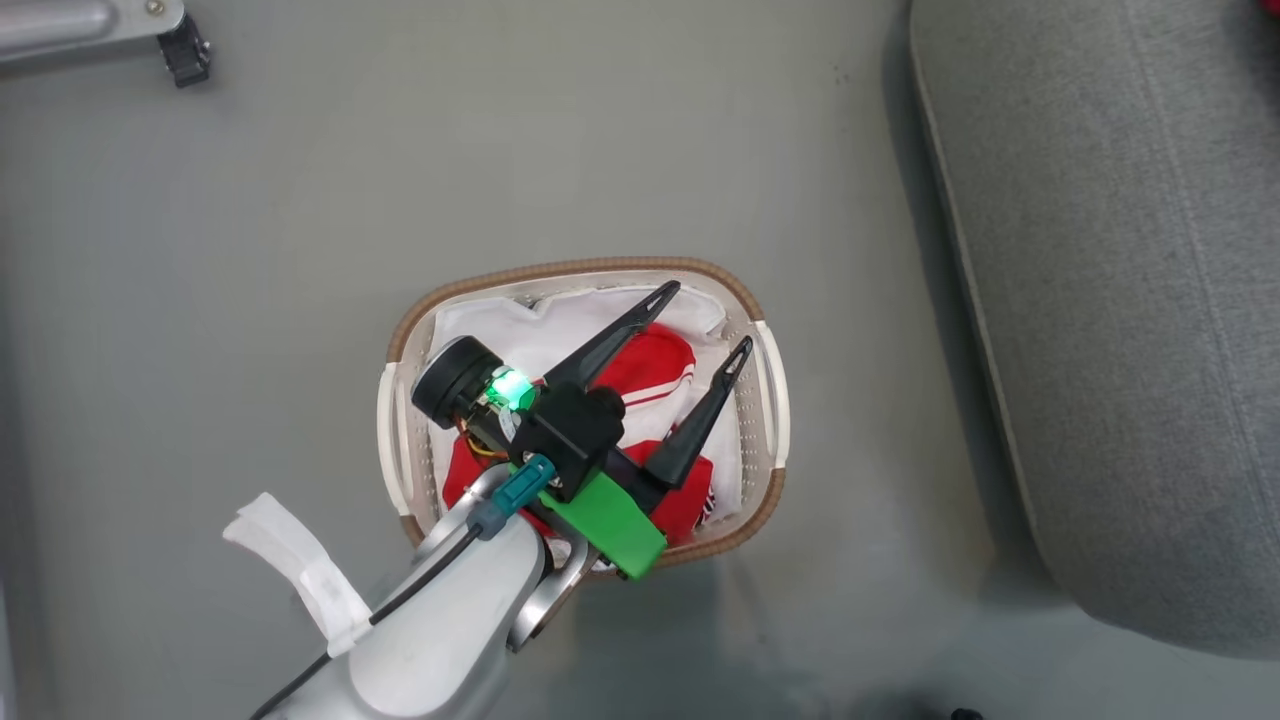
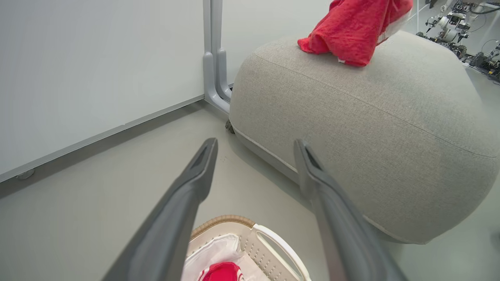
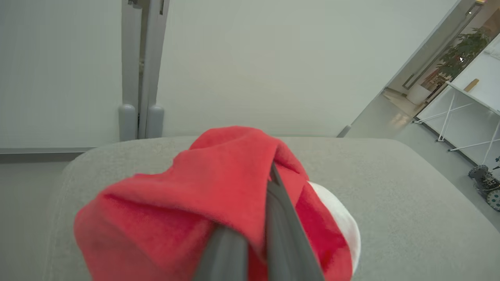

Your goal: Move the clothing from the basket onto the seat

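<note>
Red garment (image 3: 187,195) pinched in closed right gripper (image 3: 269,187), over seat (image 3: 390,195). More clothing (image 1: 650,362) lying in basket (image 1: 560,270), beneath left gripper (image 1: 707,317), jaws wide apart, empty. Placing step apparently in hand. Next, likely: release onto seat, then second pick.

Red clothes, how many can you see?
2 at least: red soft fabric in the oval cream-white plastic basket, under the left gripper, and a red garment on the grey fabric seat, in the right gripper's jaws. The basket's folds may hide more.

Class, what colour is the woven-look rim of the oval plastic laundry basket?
Woven-look rim: brown, clearest in head view.
</note>
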Controlling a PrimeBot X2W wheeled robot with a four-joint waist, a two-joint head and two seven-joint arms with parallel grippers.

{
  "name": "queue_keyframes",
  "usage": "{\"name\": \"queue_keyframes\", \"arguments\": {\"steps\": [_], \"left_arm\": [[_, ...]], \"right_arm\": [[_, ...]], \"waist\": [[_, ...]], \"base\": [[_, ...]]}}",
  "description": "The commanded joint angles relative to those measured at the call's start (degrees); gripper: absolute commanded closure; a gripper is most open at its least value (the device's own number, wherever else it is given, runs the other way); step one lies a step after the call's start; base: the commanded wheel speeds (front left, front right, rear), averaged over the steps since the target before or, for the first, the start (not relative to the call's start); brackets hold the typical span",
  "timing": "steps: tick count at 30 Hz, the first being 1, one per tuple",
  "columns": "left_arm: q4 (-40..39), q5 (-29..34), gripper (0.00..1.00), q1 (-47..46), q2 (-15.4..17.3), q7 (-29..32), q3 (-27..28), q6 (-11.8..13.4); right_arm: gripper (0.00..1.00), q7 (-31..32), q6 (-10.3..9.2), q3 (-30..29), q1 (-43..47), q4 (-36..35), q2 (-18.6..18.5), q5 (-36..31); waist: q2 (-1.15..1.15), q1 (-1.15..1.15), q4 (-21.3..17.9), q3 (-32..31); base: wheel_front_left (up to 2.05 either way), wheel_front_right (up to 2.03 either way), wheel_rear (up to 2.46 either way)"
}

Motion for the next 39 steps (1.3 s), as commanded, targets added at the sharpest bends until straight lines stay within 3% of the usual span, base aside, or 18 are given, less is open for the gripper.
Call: {"name": "queue_keyframes", "arguments": {"steps": [1, 6, 7, 9, 10, 21, 28, 39], "left_arm": [[-0.19, 0.24, 0.0, -0.99, -0.1, -0.03, -0.08, -0.14], [0.11, 0.38, 0.0, -1.03, 0.8, -0.03, 0.21, 0.14], [0.16, 0.38, 0.0, -1.1, 1.0, -0.03, 0.35, 0.27], [0.12, 0.27, 0.0, -1.24, 1.25, -0.03, 0.5, 0.41], [0.11, 0.21, 0.0, -1.26, 1.32, -0.03, 0.54, 0.45], [0.05, -1.0, 0.0, -0.28, 1.78, -0.03, 1.55, 0.86], [-0.47, -2.3, 0.0, 1.89, 1.37, -0.03, 3.38, 1.13], [-0.46, -3.42, 0.0, 6.86, -0.18, -0.03, 8.64, 1.47]], "right_arm": [[1.0, -1.15, -0.08, -1.11, 0.85, 1.61, 0.44, -0.44], [1.0, -2.85, -0.08, -2.96, 2.45, 7.47, 3.6, -1.58], [0.86, -3.29, -0.08, -3.05, 2.37, 8.0, 4.13, -2.03], [0.42, -3.85, -0.08, -3.03, 2.08, 8.68, 5.34, -2.83], [0.0, -4.05, -0.08, -2.87, 1.92, 8.69, 5.77, -3.08], [0.0, -4.95, -0.08, -0.11, 5.24, 5.82, 9.59, -4.18], [0.0, -5.0, -0.08, 2.27, 12.2, -0.79, 11.36, -3.46], [0.0, -4.88, -0.08, 8.71, 17.51, -10.55, 12.48, -0.68]], "waist": [[-0.01, -0.01, 2.6, 3.26], [-0.01, -0.01, 1.51, 4.07], [-0.01, -0.01, 1.14, 4.15], [-0.01, -0.01, 0.48, 4.15], [-0.01, -0.01, 0.2, 4.11], [-0.01, -0.01, -3.49, 1.22], [-0.01, -0.01, -4.81, -2.37], [-0.01, -0.01, -3.04, -10.83]], "base": [[0.0, 0.0, 0.0], [0.0, 0.0, 0.0], [0.0, 0.0, 0.0], [0.0, 0.0, 0.0], [0.0, 0.0, 0.0], [0.0, 0.0, 0.0], [0.0, 0.0, 0.0], [0.0, 0.0, 0.0]]}}
